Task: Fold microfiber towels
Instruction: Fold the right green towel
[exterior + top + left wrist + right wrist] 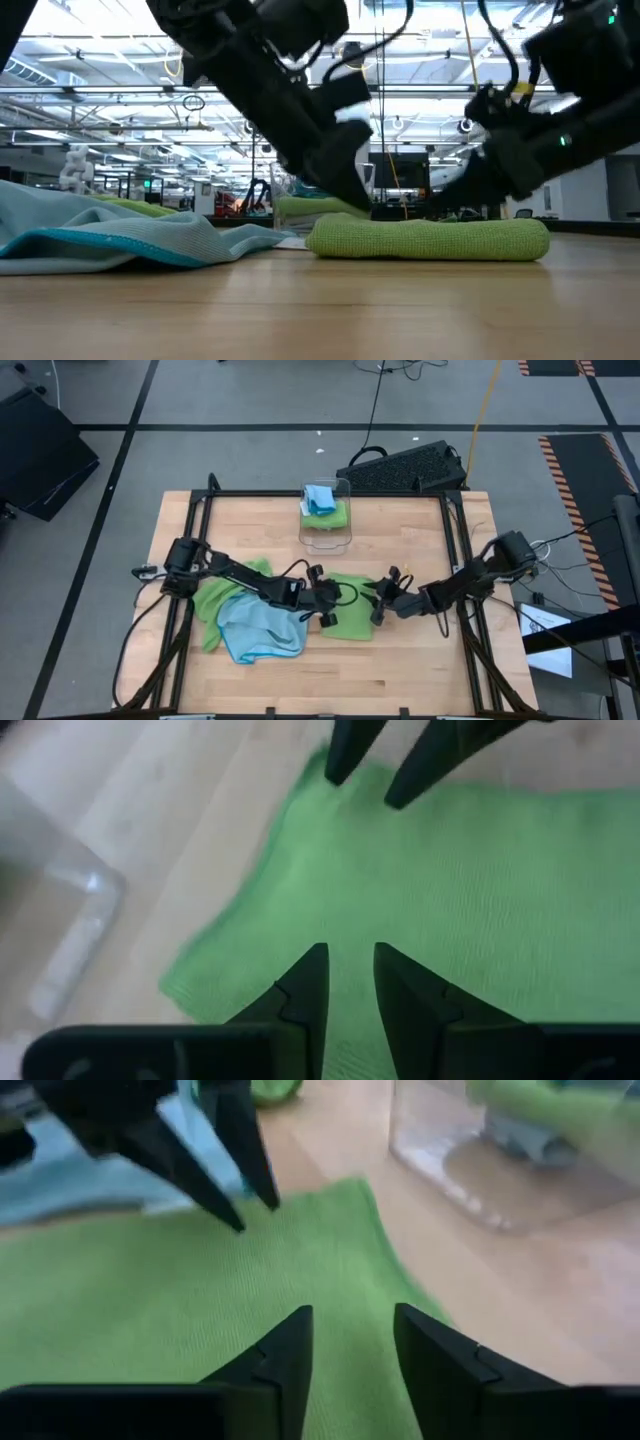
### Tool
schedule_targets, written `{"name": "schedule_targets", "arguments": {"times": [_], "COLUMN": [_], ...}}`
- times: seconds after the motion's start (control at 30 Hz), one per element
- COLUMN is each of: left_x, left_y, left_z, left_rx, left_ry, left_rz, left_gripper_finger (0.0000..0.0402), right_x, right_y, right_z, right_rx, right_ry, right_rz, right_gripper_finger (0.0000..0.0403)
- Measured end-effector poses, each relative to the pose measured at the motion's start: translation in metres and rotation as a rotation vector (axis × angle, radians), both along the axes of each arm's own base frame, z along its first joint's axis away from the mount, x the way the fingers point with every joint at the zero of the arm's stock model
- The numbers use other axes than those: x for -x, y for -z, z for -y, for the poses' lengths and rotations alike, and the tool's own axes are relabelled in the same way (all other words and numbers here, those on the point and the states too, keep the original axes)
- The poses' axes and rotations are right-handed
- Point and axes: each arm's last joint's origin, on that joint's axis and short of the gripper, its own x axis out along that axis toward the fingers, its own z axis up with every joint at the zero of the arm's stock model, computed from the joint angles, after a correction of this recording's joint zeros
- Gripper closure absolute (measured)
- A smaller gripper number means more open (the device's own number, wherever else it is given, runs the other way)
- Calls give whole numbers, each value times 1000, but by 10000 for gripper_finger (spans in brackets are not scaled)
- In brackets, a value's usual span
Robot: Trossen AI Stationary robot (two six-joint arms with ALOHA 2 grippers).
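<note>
I see the folded green towel (348,618) at centre frame, left gripper (328,603) over its left edge, fingers narrowly parted and empty, right gripper (381,603) over its right edge, slightly wider, seemingly holding nothing, blue towel (258,625) lower left.

Bright, even overhead light with faint shadows; wrist views blur nearby fingers (285,1370), and ceiling strip lights glare low.
</note>
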Motion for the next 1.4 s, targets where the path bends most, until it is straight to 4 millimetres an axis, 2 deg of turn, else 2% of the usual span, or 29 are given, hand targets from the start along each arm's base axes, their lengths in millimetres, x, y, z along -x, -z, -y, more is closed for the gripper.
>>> {"name": "schedule_targets", "arguments": {"times": [0.13, 0.3, 0.4, 0.57, 0.73, 0.87, 1.0, 1.1, 1.23, 1.4], "left_x": [1, 5, 9, 17, 25, 34, 44, 52, 49, 42], "left_y": [16, 18, 3, -28, -39, -31, -27, -20, -4, 8], "left_z": [4, 12, 22, 40, 64, 89, 114, 129, 137, 129], "left_rx": [32, 65, 66, 8, 2, 29, 22, -55, -177, -278], "left_ry": [-12, 17, 49, 97, 160, 250, 302, 337, 354, 356], "left_rz": [-45, -86, -62, 20, 58, 24, 19, 4, 17, -2], "left_gripper_finger": [317, 317, 317, 317, 315, 291, 234, 187, 146, 152], "right_x": [3, 3, 2, 3, 10, 19, 26, 29, 29, 28], "right_y": [20, 24, 15, -14, -38, -42, -38, -34, -29, -29], "right_z": [1, 0, -4, -12, -26, -41, -54, -60, -65, -67], "right_rx": [-41, -77, -71, -38, -75, -143, -162, -159, -157, -146], "right_ry": [43, 92, 55, -24, -251, -395, -401, -372, -364, -379], "right_rz": [-61, -22, 4, 88, 107, 86, 76, 83, 98, 113], "right_gripper_finger": [297, 305, 293, 253, 214, 203, 203, 202, 202, 202]}}
